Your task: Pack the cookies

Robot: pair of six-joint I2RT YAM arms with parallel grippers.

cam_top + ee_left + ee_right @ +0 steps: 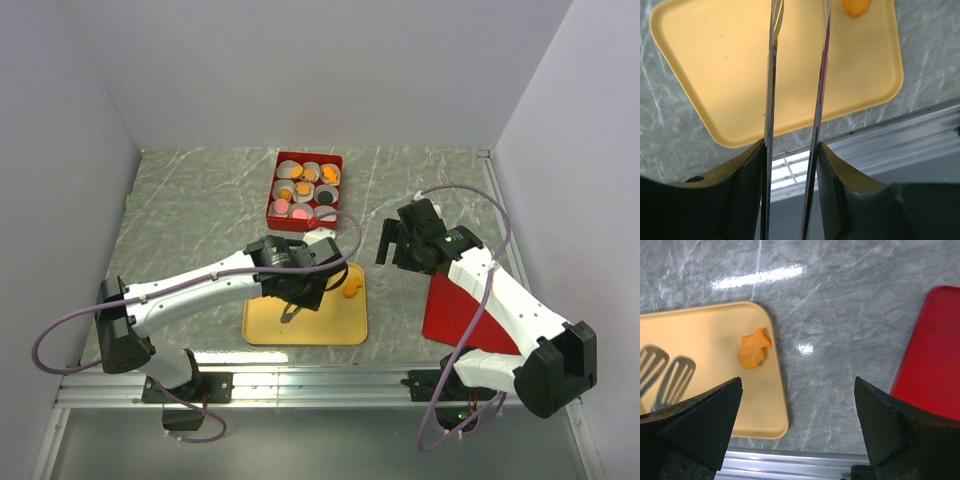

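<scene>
One orange fish-shaped cookie [350, 290] lies on the yellow tray [330, 325] near its right edge. It also shows in the left wrist view [856, 6] and in the right wrist view [753, 349]. Other cookies sit in white paper cups in the red box [274, 212] behind the tray: orange ones [297, 173], two pink ones [282, 207] and a black one [326, 193]. My left gripper [298, 292] [790, 150] is shut on thin metal tongs [771, 90], held over the tray left of the fish cookie, with nothing between the blades. My right gripper [395, 245] [797, 382] is open and empty above the marble table, right of the tray.
A red lid [465, 315] [935, 355] lies on the table to the right, under my right arm. The yellow tray [715, 75] [690, 330] lies close to the metal rail [320, 385] at the table's near edge. White walls enclose the table on three sides.
</scene>
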